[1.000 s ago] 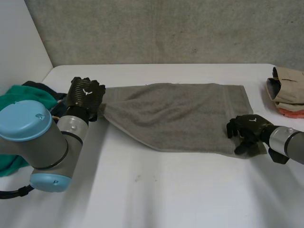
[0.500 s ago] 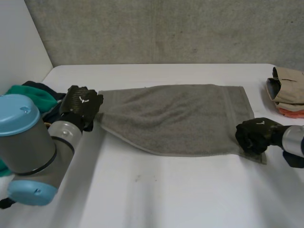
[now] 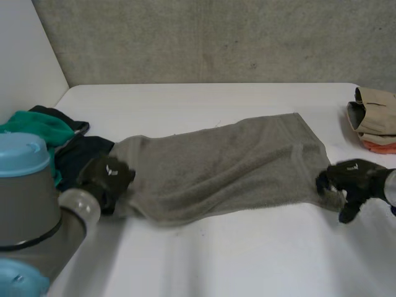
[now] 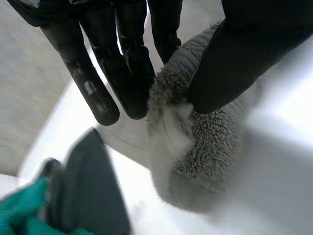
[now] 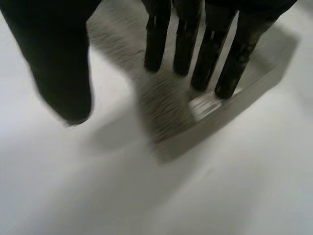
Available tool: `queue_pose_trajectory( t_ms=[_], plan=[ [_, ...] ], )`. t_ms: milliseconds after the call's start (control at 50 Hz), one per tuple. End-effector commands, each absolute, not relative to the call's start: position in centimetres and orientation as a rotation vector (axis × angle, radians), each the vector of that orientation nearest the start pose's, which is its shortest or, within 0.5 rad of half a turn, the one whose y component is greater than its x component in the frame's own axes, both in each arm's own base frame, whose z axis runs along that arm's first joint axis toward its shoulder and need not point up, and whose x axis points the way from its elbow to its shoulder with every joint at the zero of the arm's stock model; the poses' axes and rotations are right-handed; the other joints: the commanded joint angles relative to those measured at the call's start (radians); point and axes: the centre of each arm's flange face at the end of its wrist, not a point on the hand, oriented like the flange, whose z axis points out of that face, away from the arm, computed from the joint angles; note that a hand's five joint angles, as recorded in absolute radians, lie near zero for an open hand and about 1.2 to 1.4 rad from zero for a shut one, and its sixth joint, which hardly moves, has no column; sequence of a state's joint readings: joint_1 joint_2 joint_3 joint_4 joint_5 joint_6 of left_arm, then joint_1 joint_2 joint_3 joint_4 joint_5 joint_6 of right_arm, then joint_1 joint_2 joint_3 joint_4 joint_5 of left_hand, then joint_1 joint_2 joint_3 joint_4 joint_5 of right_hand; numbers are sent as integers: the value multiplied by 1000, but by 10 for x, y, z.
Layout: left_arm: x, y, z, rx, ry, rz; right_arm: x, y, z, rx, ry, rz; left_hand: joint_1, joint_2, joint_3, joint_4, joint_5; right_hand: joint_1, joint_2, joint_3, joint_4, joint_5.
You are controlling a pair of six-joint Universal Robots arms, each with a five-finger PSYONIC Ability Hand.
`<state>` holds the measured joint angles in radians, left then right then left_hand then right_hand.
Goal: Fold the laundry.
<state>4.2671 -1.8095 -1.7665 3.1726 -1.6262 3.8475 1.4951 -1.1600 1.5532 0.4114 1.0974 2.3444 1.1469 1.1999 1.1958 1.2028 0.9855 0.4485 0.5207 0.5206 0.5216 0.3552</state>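
Note:
A grey towel (image 3: 216, 167) lies slanted across the white table (image 3: 235, 253), bunched at its left end. My left hand (image 3: 106, 179) is at that left end. In the left wrist view its fingers (image 4: 122, 63) and thumb pinch a wad of the towel (image 4: 195, 156), so it is shut on the cloth. My right hand (image 3: 356, 178) sits at the towel's near right corner. In the right wrist view its fingers (image 5: 225, 63) are straight and spread, with the thumb held apart, just above the towel's corner (image 5: 171, 117). It grips nothing.
A heap of green and dark clothes (image 3: 37, 127) lies at the table's left edge, close behind my left hand; the dark cloth (image 4: 88, 186) is beside its fingertips. A folded beige and pink stack (image 3: 374, 117) sits at the right edge.
My left hand has dragged the towel's left end toward the front, so the towel now lies slanted. My right hand was curled on the corner and has opened, shifting slightly right.

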Motion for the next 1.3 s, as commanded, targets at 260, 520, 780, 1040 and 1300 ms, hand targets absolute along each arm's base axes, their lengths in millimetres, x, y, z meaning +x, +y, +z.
queue_pose_trajectory(
  t_ms=[260,520,780,1040,1300],
  plan=[
    [-292,-311,217,1078,1954,-1991,236,-260,162,-1036,2151,-1475,249,196,200,193,236,-199,-271,-271,-272,-280],
    [-295,-331,226,989,1905,-2025,334,-231,155,-773,2045,-1528,249,196,200,193,236,-234,-307,-307,-308,-316],
    [-292,-334,224,980,1911,-2016,299,-283,123,-714,2264,-1609,249,196,200,193,236,341,268,268,267,259],
    [-273,-346,224,924,1922,-1977,167,-360,126,-666,2564,-1674,249,196,200,193,236,444,372,372,371,363],
    [-271,-342,214,942,1953,-1939,154,-359,125,-684,2577,-1534,249,196,200,193,236,622,550,550,549,541]
  ],
)
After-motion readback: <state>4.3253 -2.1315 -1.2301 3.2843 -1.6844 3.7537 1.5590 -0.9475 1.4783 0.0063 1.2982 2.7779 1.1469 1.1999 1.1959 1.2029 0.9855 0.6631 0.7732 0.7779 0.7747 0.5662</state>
